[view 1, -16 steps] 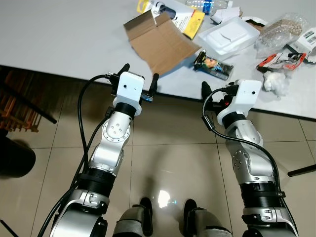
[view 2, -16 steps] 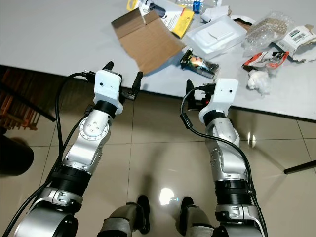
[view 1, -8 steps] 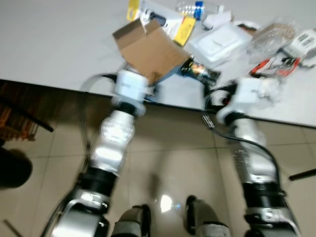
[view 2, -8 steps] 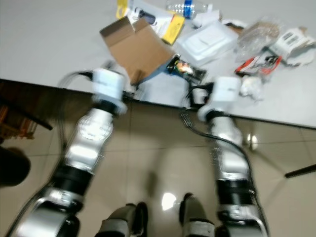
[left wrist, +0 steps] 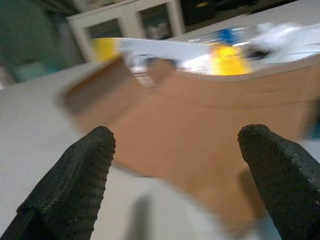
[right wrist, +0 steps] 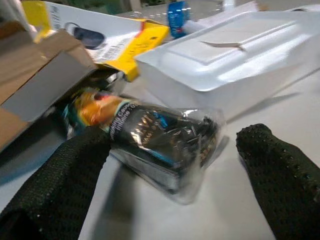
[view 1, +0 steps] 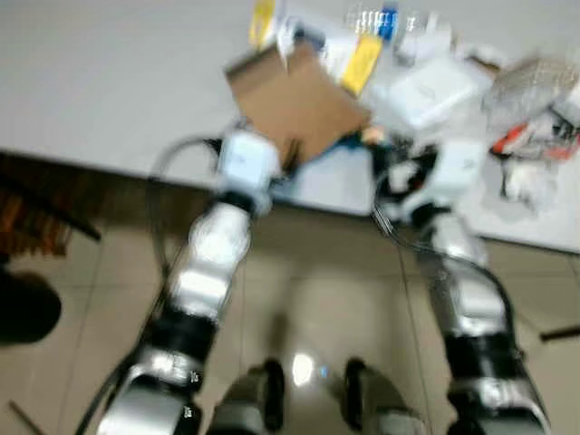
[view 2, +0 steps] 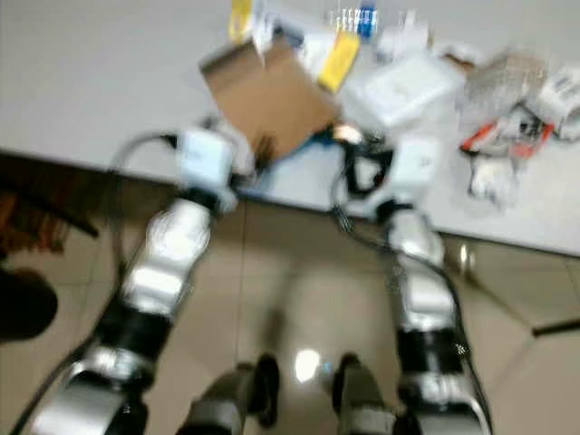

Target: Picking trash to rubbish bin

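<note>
Trash lies on the grey table [view 1: 109, 82]: a brown cardboard box [view 1: 294, 100], a dark snack packet [right wrist: 160, 137], a white foam container [view 1: 426, 86], a yellow-and-white package [view 1: 349, 50] and a water bottle [view 1: 381, 16]. My left gripper [left wrist: 175, 170] is open over the table's near edge, with the cardboard box [left wrist: 200, 130] right before its fingers. My right gripper [right wrist: 170, 170] is open too, one finger on each side of the snack packet. The head views are blurred.
A clear plastic bag [view 1: 535, 82], a red wrapper [view 1: 521, 136] and a crumpled white tissue [view 1: 526, 181] lie at the table's right. A dark round object [view 1: 27, 308] sits on the tiled floor at the left, beside wooden slats [view 1: 27, 217].
The camera has shifted and blurred. Both arms have reached forward over the table edge: the left gripper up to the cardboard box, the right up to the snack packet.
</note>
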